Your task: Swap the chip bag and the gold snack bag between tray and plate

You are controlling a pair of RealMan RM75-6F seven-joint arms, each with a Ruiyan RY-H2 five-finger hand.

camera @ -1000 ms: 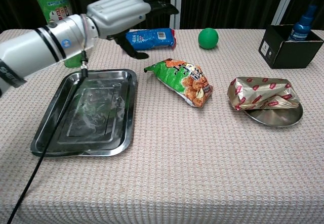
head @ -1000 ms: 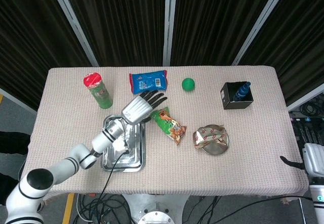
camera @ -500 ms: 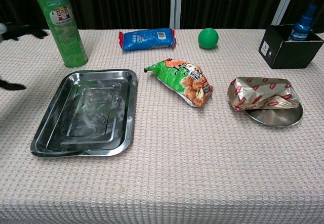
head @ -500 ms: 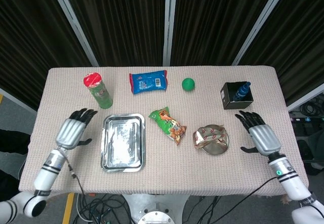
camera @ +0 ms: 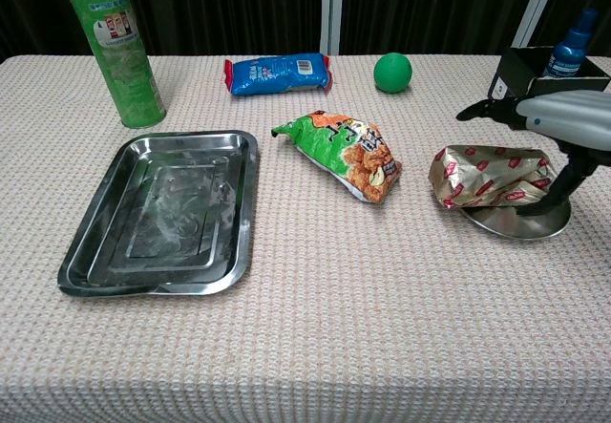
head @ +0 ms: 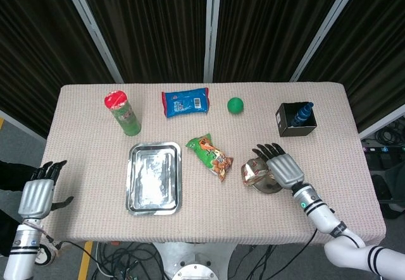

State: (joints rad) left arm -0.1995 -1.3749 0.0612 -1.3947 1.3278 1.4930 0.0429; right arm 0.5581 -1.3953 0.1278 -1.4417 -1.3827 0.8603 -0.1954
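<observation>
The green chip bag (head: pixel 210 155) (camera: pixel 344 153) lies on the tablecloth between the tray and the plate. The steel tray (head: pixel 154 177) (camera: pixel 162 208) at the left has nothing in it. A crumpled gold snack bag (head: pixel 255 170) (camera: pixel 487 177) rests on the round metal plate (head: pixel 273 187) (camera: pixel 523 222). My right hand (head: pixel 280 164) (camera: pixel 565 123) hovers over the right end of the gold bag, fingers spread and holding nothing, with its thumb reaching down in front of the bag. My left hand (head: pixel 38 193) hangs open off the table's left edge; only the head view shows it.
A tall green can (head: pixel 123 112) (camera: pixel 113 46) stands at the back left. A blue packet (head: pixel 185 102) (camera: pixel 277 73) and a green ball (head: pixel 235 105) (camera: pixel 392 72) lie along the back. A black box (camera: pixel 544 84) with a blue bottle (head: pixel 295 120) sits back right.
My left hand has pulled back from above the tray to beyond the table's left edge. My right hand has come in from the right to above the gold bag.
</observation>
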